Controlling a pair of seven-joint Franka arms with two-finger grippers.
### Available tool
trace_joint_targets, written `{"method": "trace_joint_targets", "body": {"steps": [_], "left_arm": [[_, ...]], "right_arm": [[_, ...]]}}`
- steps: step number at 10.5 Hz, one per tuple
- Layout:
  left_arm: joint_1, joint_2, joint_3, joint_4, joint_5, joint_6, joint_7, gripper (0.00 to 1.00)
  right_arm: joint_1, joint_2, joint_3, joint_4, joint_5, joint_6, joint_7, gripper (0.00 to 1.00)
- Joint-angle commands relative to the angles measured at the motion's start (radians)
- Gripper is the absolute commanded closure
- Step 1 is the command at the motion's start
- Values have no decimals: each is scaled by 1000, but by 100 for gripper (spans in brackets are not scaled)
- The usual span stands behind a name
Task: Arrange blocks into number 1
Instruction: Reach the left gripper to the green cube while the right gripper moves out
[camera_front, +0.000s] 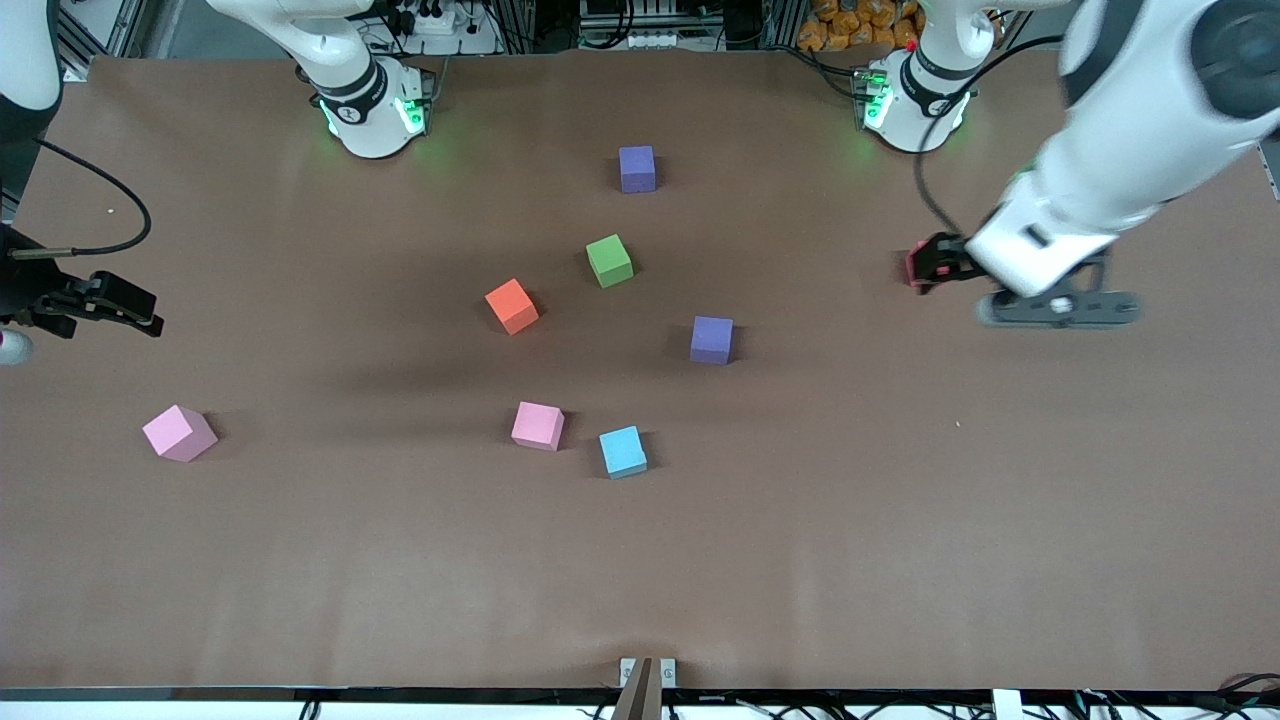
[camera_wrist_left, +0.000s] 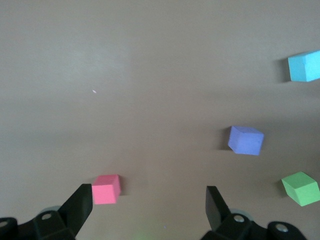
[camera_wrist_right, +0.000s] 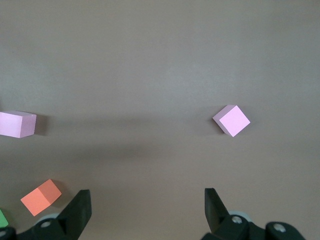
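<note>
Start state: both tools open and empty, no block yet picked

My left gripper (camera_wrist_left: 145, 207) hangs over the red cube (camera_front: 915, 262); my right gripper (camera_wrist_right: 145, 207) waits at its table end. The blocks (camera_front: 610, 260) lie scattered mid-table, so I must next choose one
</note>
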Motion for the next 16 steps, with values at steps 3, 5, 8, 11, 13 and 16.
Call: {"method": "trace_joint_targets", "body": {"steps": [3, 5, 8, 11, 13, 16], "left_arm": [[-188, 98, 2, 4, -11, 22, -271, 0], [-281, 89, 1, -63, -11, 49, -409, 0], [-397, 81, -44, -175, -17, 146, -625, 0], [-480, 211, -53, -173, -11, 338, -878, 0], [-487, 339, -52, -69, -13, 371, -978, 0], [-591, 492, -32, 8, 47, 499, -1145, 0]], "right_arm": [[37, 0, 11, -22, 2, -18, 5, 0], [58, -1, 11, -48, 4, -15, 14, 0], [83, -6, 11, -119, 48, -7, 19, 0], [80, -9, 0, -192, 90, -6, 21, 0], [98, -5, -3, -240, 90, 5, 21, 0], [144, -9, -3, -365, 90, 158, 22, 0]]}}
